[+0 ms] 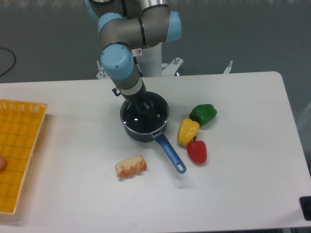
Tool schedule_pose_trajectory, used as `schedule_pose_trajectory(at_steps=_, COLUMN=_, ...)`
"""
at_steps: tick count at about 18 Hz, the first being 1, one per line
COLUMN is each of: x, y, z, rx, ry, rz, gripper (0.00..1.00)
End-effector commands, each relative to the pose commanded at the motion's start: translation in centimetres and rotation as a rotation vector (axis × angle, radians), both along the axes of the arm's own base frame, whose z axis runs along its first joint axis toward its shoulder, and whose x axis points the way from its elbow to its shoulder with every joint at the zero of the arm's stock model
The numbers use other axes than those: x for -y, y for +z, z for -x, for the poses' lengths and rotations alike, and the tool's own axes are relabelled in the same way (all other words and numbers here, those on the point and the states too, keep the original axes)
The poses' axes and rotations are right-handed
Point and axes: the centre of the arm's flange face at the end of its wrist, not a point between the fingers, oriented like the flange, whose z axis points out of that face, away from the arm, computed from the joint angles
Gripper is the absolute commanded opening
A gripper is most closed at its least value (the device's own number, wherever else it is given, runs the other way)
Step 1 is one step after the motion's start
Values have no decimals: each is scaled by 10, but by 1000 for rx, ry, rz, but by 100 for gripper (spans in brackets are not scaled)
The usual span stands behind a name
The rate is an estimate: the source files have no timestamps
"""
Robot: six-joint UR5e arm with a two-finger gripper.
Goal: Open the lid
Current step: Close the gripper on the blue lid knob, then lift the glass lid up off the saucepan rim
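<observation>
Glass lid with a metal rim sits flat on the dark saucepan near the middle of the white table, not lifted as far as I can see. Blue centre knob shows just under the tool. My gripper is straight above that knob, pointing down into the pan mouth, the grey and blue wrist blocking most of it. Jaws: I cannot tell whether they are apart or clamped on the knob; the wrist hides the tips and the knob blurs into them.

Saucepan's blue handle runs out toward the front right, its end sticking out in the air above the table. Just right of the handle sit three peppers close together: yellow pepper nearest the pan, green pepper behind it and touching or nearly so, red pepper in front. A piece of bread lies in front of the pan, apart from it and left of the handle end. Yellow mesh tray sits at the far left edge of the table, well apart from everything else, with a small pinkish thing at its left border, too cut off to name.
</observation>
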Motion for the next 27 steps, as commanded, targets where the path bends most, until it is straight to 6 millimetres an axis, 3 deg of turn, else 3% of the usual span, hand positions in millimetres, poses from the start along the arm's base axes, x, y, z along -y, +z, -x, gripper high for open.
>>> schedule_pose_trajectory(at_steps=10, x=2, y=-3, z=0, rx=7, ry=-27, rz=11, gripper=94)
schedule_pose_trajectory(at_steps=14, x=1, y=-1, z=1, rx=3, ry=-27, rz=9, gripper=78)
schedule_pose_trajectory(at_steps=17, x=1, y=-1, z=2, rx=3, ry=-27, rz=9, gripper=78)
schedule_pose_trajectory(at_steps=18, x=0, y=1, z=2, rx=2, ry=-26, rz=6, gripper=69)
schedule_pose_trajectory(at_steps=27, x=-3, y=8, z=13, rx=-10, ry=-14, rz=-5, gripper=69)
